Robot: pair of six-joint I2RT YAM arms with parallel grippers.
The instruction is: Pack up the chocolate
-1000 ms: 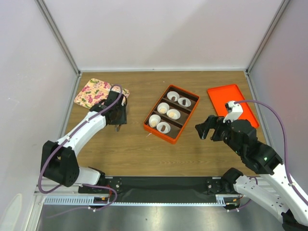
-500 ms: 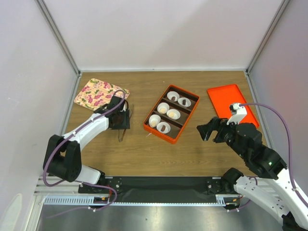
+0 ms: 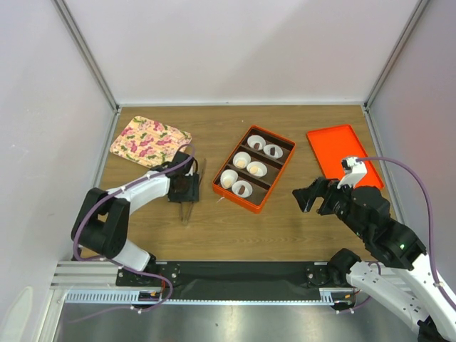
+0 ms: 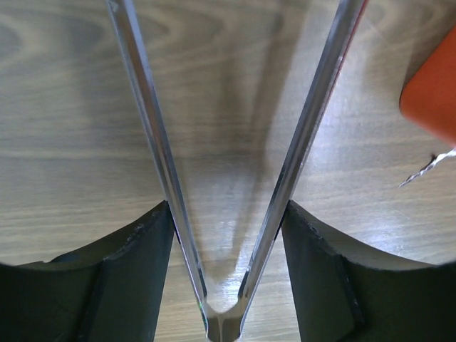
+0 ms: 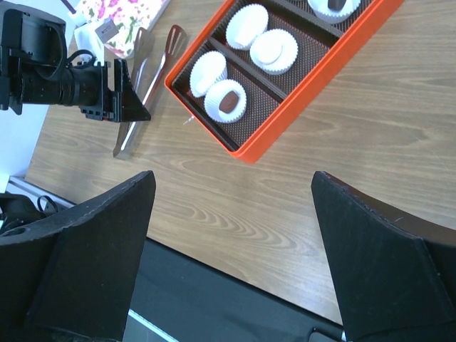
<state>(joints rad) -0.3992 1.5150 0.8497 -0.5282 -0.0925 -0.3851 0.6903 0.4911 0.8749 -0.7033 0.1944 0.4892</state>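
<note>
The chocolate [image 5: 228, 102] sat in paper cups [image 5: 208, 73] inside the orange box [image 5: 303, 96] on the tabletop. It looked light, smooth and easily dented, so it was best pinched gently by its sides. The left end effector [image 3: 185, 194] clamped the tongs [image 4: 155, 135]; the right end effector [image 5: 234, 178] gaped empty. Pale pieces barely showed against the white cups, and the left wrist view cut off the tong tips.
</note>
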